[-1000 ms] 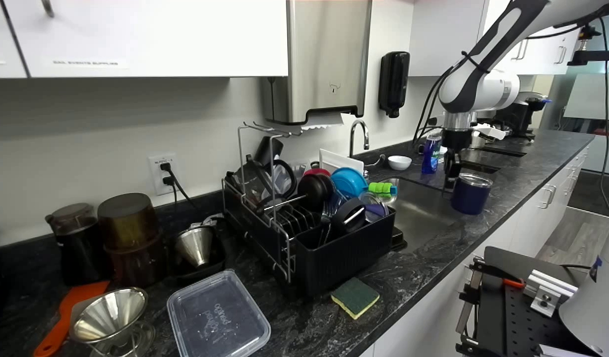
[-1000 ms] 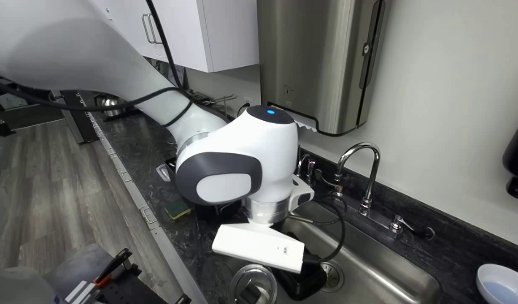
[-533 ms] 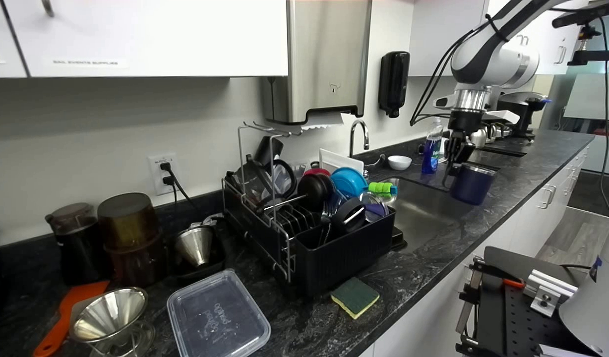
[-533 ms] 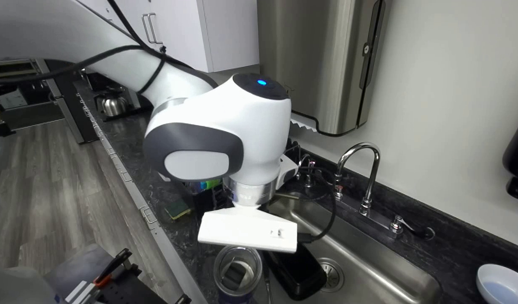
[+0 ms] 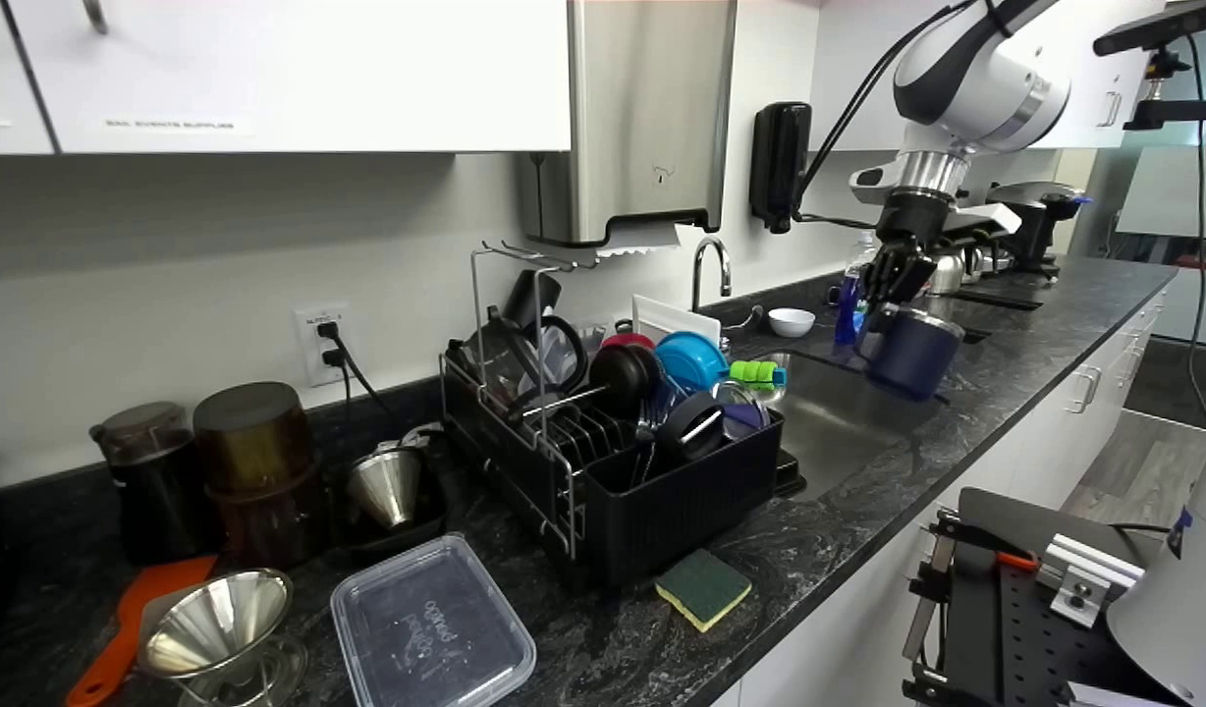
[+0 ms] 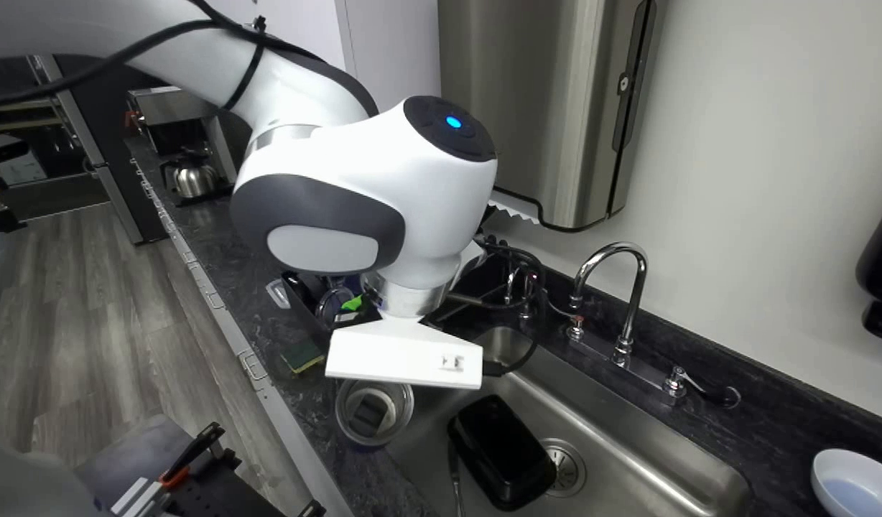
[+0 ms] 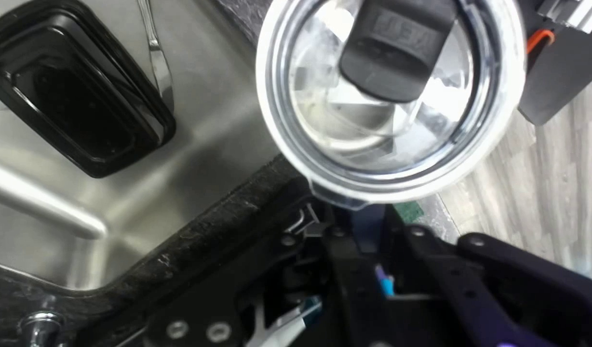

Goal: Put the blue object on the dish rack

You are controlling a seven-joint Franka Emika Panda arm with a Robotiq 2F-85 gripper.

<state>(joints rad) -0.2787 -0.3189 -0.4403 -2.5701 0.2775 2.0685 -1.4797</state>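
The dark navy mug (image 5: 912, 359) with a clear lid hangs in the air, slightly tilted, over the sink's front edge. In an exterior view from above, its lid (image 6: 373, 416) shows below the white camera mount. In the wrist view the lid (image 7: 368, 125) fills the upper middle. My gripper (image 5: 883, 295) is shut on the mug's handle; in the wrist view the fingers (image 7: 368, 221) pinch the dark handle below the lid. The black dish rack (image 5: 677, 516) stands left of the sink, full of dishes, apart from the mug; the arm partly hides it in an exterior view (image 6: 308, 305).
The sink (image 6: 642, 467) lies beside the rack, with a black container (image 6: 502, 452) and a knife in it. A faucet (image 6: 631, 294) rises behind it. A sponge (image 5: 703, 589) and a clear lidded container (image 5: 431, 624) lie near the rack. A towel dispenser (image 5: 652, 118) hangs above.
The arm has risen and moved toward the dish rack. The mug, earlier standing upright on the counter, has lifted off, tilted and shifted toward the rack with the gripper.
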